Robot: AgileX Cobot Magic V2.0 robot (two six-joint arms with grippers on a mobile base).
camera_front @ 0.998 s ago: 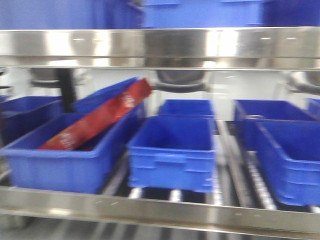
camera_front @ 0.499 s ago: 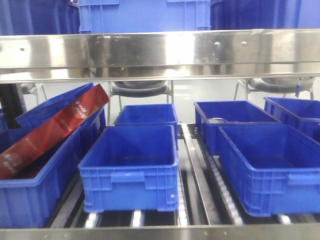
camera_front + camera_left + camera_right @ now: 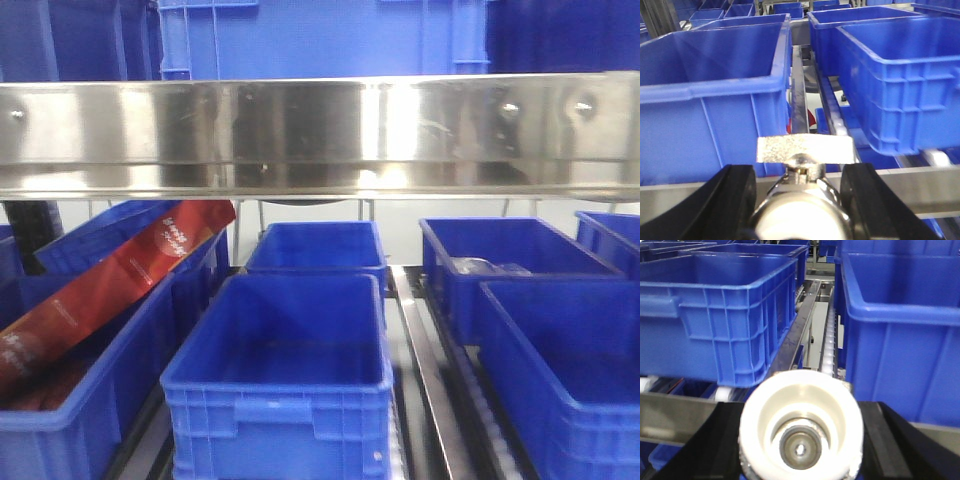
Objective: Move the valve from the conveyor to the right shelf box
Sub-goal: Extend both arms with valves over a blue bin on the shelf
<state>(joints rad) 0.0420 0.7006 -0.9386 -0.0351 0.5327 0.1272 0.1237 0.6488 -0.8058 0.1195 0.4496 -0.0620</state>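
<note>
My right claw (image 3: 802,412) is clamped on the valve (image 3: 800,435), black fingers (image 3: 880,440) pressed against both sides of it, and its white cap (image 3: 765,405) faces the right wrist camera with a dark metal bore at the centre. The valve hangs just before the shelf's front rail, below and between two blue bins (image 3: 715,325), in line with the roller track (image 3: 827,345) that runs back between them. My left claw (image 3: 797,172) is closed as well, on a rounded metal fitting (image 3: 800,215) topped by a flat silver handle (image 3: 805,148), also low in front of the shelf. On the front camera I see a steel shelf rail (image 3: 320,135) across the top, an empty centre bin (image 3: 230,430) below it, and a red packet (image 3: 110,290) leaning in the left bin (image 3: 60,440).
</note>
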